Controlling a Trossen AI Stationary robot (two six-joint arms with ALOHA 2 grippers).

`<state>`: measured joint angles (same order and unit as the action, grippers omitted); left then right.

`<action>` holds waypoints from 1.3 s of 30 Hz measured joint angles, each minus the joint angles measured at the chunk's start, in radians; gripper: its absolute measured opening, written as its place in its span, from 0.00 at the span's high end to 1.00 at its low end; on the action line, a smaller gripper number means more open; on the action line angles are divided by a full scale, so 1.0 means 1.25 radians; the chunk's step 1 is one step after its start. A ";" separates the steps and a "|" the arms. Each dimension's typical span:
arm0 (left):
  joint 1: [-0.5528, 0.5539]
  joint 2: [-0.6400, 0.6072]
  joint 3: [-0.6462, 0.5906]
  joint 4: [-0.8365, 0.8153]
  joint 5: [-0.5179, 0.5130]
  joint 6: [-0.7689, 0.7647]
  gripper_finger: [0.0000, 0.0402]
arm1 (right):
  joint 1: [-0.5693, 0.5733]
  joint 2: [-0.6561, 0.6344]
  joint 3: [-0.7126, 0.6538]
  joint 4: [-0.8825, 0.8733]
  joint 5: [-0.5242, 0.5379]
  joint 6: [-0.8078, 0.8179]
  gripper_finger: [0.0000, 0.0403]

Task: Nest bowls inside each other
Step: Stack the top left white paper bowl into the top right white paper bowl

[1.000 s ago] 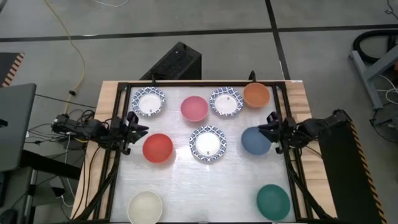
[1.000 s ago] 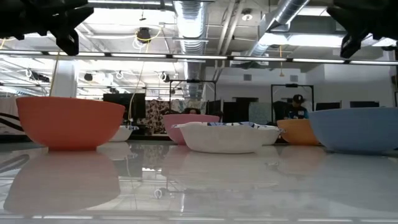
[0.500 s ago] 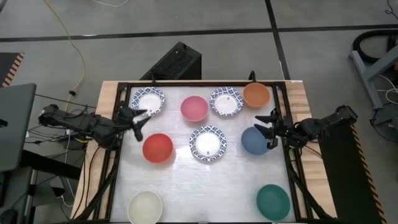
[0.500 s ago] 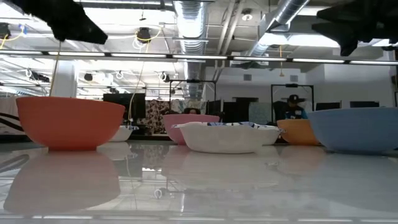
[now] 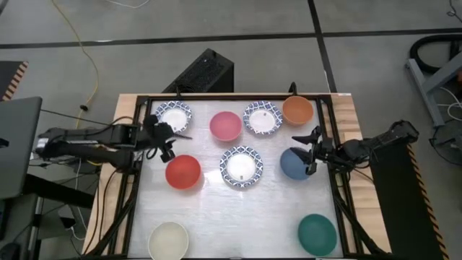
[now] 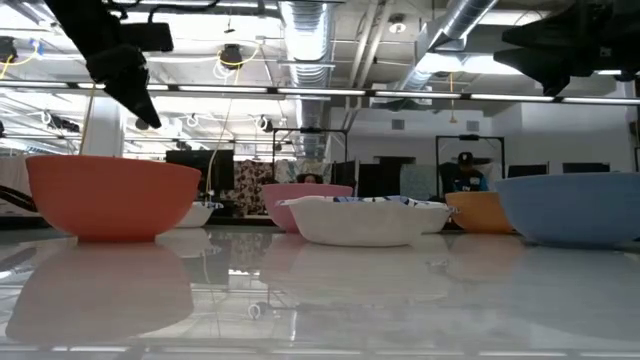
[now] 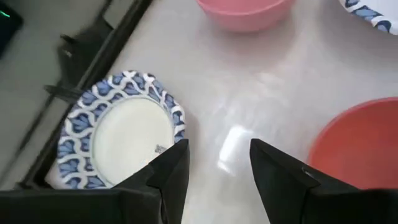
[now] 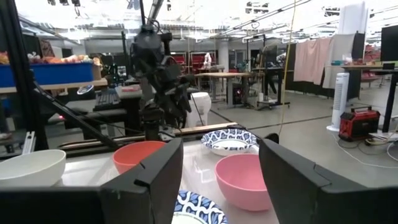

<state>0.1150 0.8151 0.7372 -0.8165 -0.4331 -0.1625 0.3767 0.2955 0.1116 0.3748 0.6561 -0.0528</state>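
Nine bowls rest upright on their bases on the white table. Along the far side stand a blue-patterned white bowl (image 5: 172, 118), a pink one (image 5: 225, 126), a second patterned one (image 5: 262, 118) and an orange one (image 5: 297, 110). Red (image 5: 182, 172), patterned (image 5: 241, 166) and blue (image 5: 294, 163) bowls stand mid-table, with cream (image 5: 168, 240) and teal (image 5: 317, 234) ones near the front. My left gripper (image 5: 172, 143) hangs open above the table, tipped down, between the far-left patterned bowl (image 7: 118, 140) and the red bowl (image 7: 360, 143). My right gripper (image 5: 303, 153) is open and roughly level, above the blue bowl's right side.
A black frame (image 5: 216, 97) runs along the table's far, left and right sides. Bare tabletop (image 5: 238, 217) lies between the cream and teal bowls. Beyond the table the low view shows a workshop and a person (image 6: 470, 175) far behind.
My left arm has reached out from the table's left edge. Its gripper has come down, moved toward the far-left patterned bowl and tipped from level to pointing down. My right gripper has stayed above the blue bowl and spread its fingers wider. No bowl has moved.
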 joint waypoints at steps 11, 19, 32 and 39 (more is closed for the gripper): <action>0.239 0.140 0.000 0.013 0.174 0.184 0.60 | 0.001 0.000 0.001 -0.017 -0.003 0.045 0.43; 0.247 0.275 0.000 0.077 0.118 0.253 0.60 | 0.001 0.000 0.001 -0.034 -0.003 0.045 0.43; 0.306 0.450 0.000 0.168 0.088 0.291 0.60 | 0.001 0.000 0.001 -0.056 -0.003 0.044 0.43; 0.335 0.502 0.000 0.182 0.066 0.289 0.71 | 0.001 0.000 0.001 -0.064 -0.004 0.044 0.43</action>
<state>0.5336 1.4430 0.7368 -0.5888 -0.3506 0.1994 0.3779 0.2955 0.1127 0.2952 0.6517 0.0017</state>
